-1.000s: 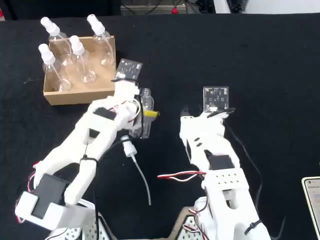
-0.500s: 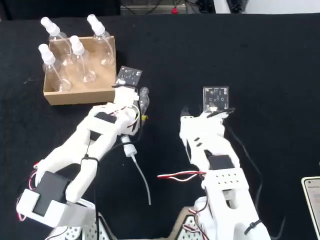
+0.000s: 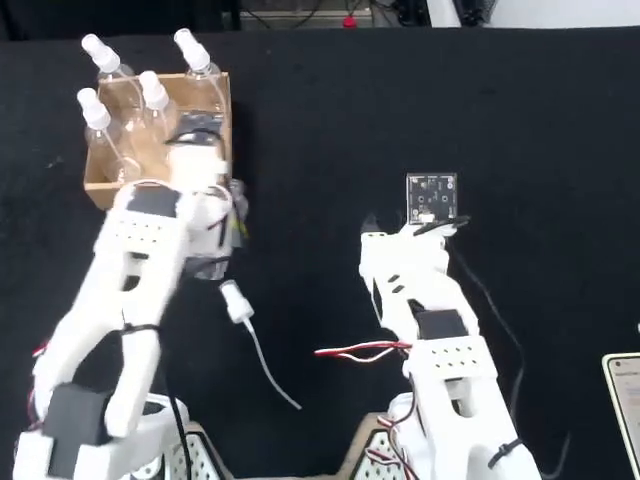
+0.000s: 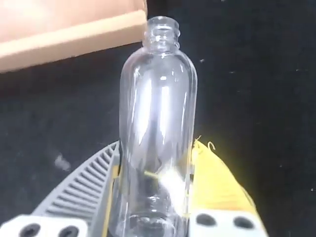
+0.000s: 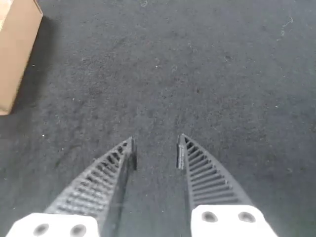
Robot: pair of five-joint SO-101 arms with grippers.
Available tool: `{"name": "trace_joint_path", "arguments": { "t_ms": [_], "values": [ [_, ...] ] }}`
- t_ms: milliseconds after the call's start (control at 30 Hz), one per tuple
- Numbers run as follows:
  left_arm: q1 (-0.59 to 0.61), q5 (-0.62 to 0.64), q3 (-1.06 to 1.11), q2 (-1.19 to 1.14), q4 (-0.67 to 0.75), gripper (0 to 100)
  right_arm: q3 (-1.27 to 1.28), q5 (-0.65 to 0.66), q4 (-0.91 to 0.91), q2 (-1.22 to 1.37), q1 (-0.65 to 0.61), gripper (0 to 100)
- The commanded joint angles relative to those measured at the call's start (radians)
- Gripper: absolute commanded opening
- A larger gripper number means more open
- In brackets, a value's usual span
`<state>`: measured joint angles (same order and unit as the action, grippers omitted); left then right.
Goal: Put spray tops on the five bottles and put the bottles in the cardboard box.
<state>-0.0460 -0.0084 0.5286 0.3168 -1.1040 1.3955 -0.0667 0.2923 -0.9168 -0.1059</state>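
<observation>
Four capped bottles are being housed in the cardboard box; a spray top is being left loose on the table. The uncapped bottle is being pinched by the left gripper, neck toward the box. The right gripper is being held spread.

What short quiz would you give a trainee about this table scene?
1. True or false: the bottle held in the left tool has a spray top on.
2. How many capped bottles stand in the cardboard box? A two, B four, C five.
3. Fill in: the right tool is open and holds ____.

Key: 1 false; 2 B; 3 nothing.
</observation>
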Motion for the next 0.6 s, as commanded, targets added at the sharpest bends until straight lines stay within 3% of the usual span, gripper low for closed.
{"name": "trace_joint_path", "arguments": {
  "t_ms": [0, 167, 333, 567],
  "values": [
    [0.128, 0.002, -0.042, 0.098, -0.077, 9, -0.019, 0.000, -0.025, -0.027, 0.023, 13.1],
    [0.186, -0.018, 0.099, 0.109, -0.103, 9, -0.015, 0.000, -0.028, -0.027, 0.015, 13.3],
    [0.189, -0.198, 0.252, 0.109, -0.055, 9, -0.013, 0.000, -0.028, -0.027, 0.015, 13.3],
    [0.183, -0.295, 0.314, 0.110, -0.020, 9, -0.013, 0.000, -0.028, -0.027, 0.015, 13.3]
  ]
}}
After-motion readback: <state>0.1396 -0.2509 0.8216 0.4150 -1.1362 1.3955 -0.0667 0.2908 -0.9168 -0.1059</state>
